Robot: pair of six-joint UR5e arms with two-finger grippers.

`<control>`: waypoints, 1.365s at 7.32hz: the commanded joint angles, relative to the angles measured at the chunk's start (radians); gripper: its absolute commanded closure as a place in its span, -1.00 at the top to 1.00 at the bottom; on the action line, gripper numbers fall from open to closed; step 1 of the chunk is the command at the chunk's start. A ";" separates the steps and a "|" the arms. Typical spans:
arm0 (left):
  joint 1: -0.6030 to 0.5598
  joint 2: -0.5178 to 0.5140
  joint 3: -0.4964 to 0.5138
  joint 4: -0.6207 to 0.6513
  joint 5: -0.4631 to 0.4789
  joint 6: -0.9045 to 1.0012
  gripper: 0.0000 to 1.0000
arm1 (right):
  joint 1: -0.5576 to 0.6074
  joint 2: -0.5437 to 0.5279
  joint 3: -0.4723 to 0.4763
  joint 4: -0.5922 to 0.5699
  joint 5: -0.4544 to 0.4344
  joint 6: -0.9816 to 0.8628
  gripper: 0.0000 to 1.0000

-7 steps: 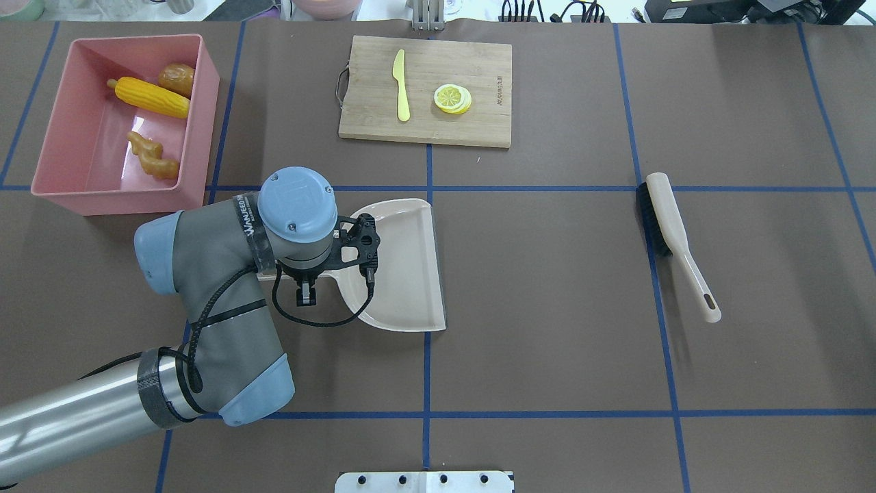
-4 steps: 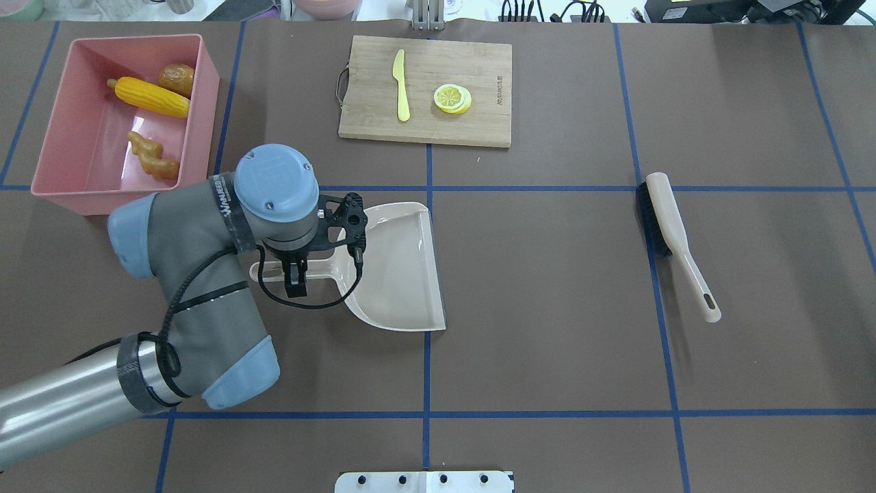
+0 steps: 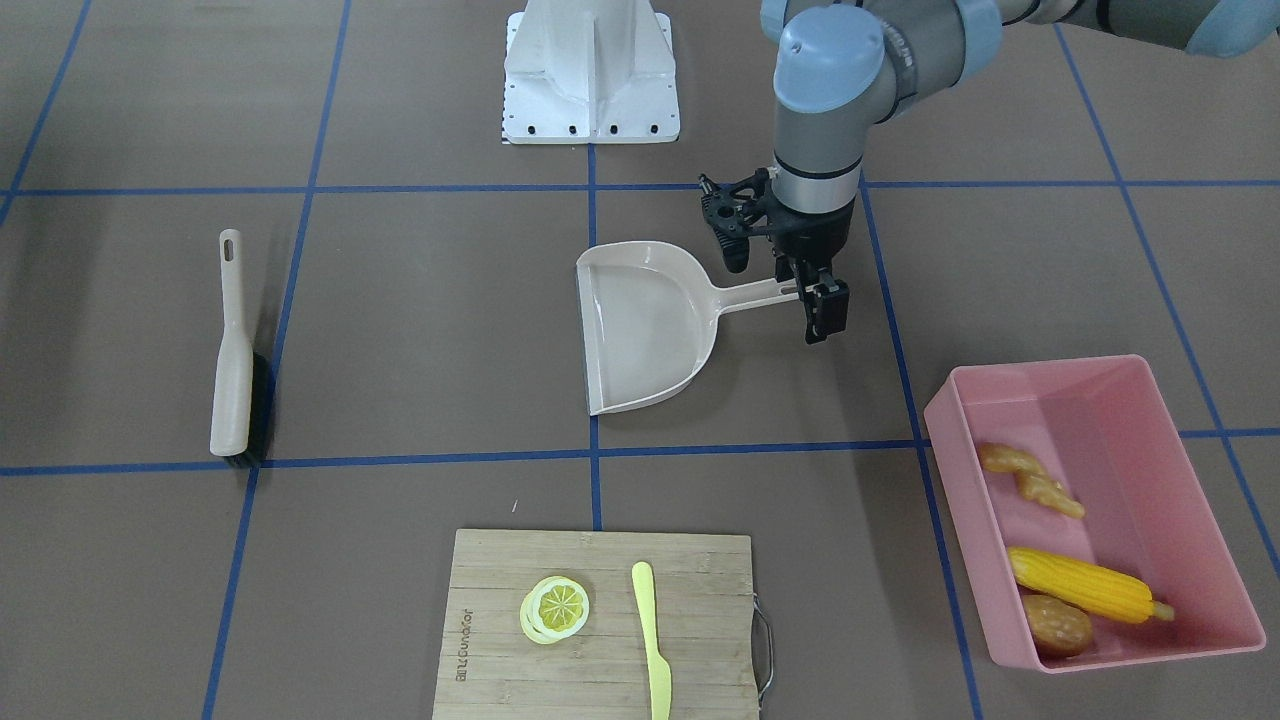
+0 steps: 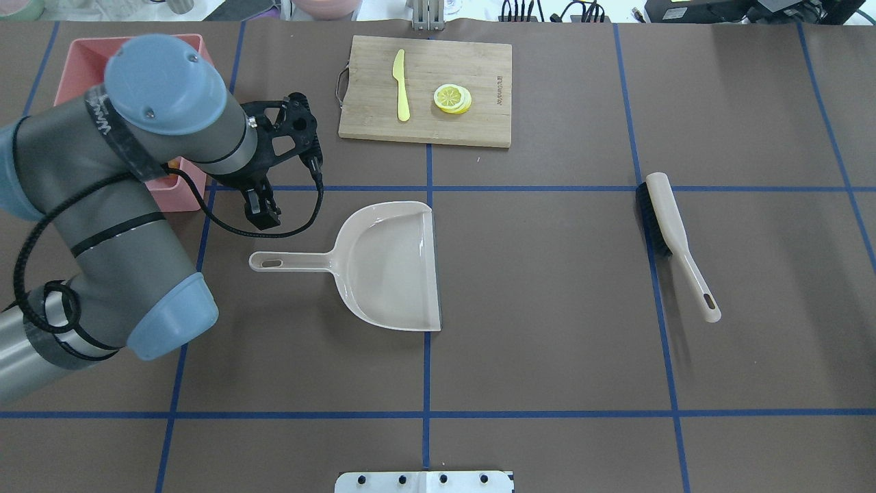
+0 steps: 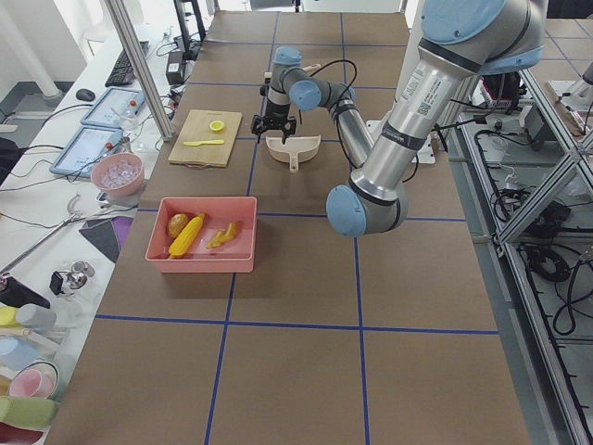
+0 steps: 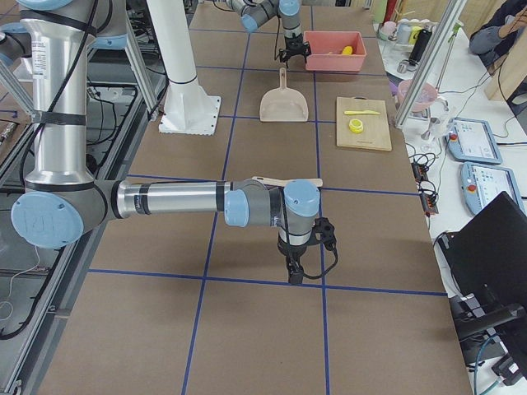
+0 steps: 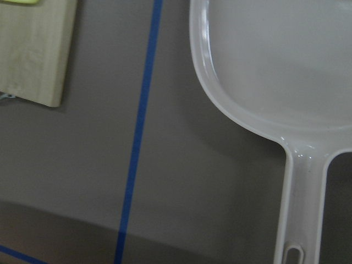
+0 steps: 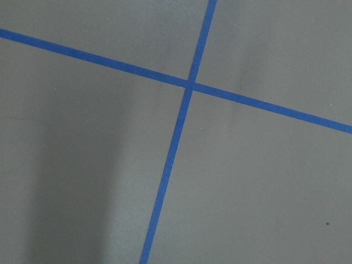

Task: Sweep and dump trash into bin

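Observation:
The pink bin (image 3: 1040, 369) stands on the table with the corn cob (image 3: 1085, 583), the potato-like lump (image 3: 1058, 622) and the ginger root (image 3: 1030, 483) inside. In the overhead view my left arm covers most of the bin (image 4: 74, 53). My left gripper (image 3: 825, 315) (image 4: 262, 209) is open and empty. It hangs above the table just off the end of the beige dustpan's (image 4: 390, 267) handle, without touching it. The left wrist view shows the dustpan (image 7: 275, 55) below. My right gripper (image 6: 292, 271) shows only in the exterior right view; I cannot tell its state.
A beige hand brush (image 4: 674, 236) lies at the right. A wooden cutting board (image 4: 472, 68) with a yellow knife (image 4: 401, 85) and a lemon slice (image 4: 452, 98) lies at the back middle. The robot's base plate (image 4: 424, 481) is at the near edge.
My left gripper has let go of the dustpan handle, risen and moved back left toward the bin. The dustpan stays flat on the table. My arm now covers the bin in the overhead view.

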 commanded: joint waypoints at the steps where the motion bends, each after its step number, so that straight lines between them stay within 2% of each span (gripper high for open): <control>1: -0.090 -0.001 -0.014 -0.011 -0.034 -0.259 0.96 | 0.000 0.000 -0.001 -0.001 0.000 0.000 1.00; 2: -0.167 0.007 -0.004 -0.005 -0.051 -0.365 0.96 | 0.000 0.000 -0.001 -0.001 0.000 0.000 1.00; 4: -0.369 0.045 0.050 0.008 -0.158 -0.536 0.96 | 0.000 -0.001 -0.004 -0.001 0.000 0.000 1.00; 6: -0.497 0.189 0.068 0.003 -0.358 -0.539 0.96 | 0.000 -0.001 -0.005 -0.001 0.000 0.000 1.00; 8: -0.630 0.351 0.058 -0.003 -0.367 -0.512 0.96 | 0.000 -0.001 -0.007 -0.001 0.000 0.000 1.00; 9: -0.682 0.458 0.061 -0.006 -0.368 -0.440 0.96 | 0.000 -0.001 -0.007 -0.001 0.000 0.000 1.00; 10: -0.730 0.507 0.062 -0.003 -0.373 -0.409 0.96 | 0.000 -0.003 -0.007 -0.001 0.000 0.000 1.00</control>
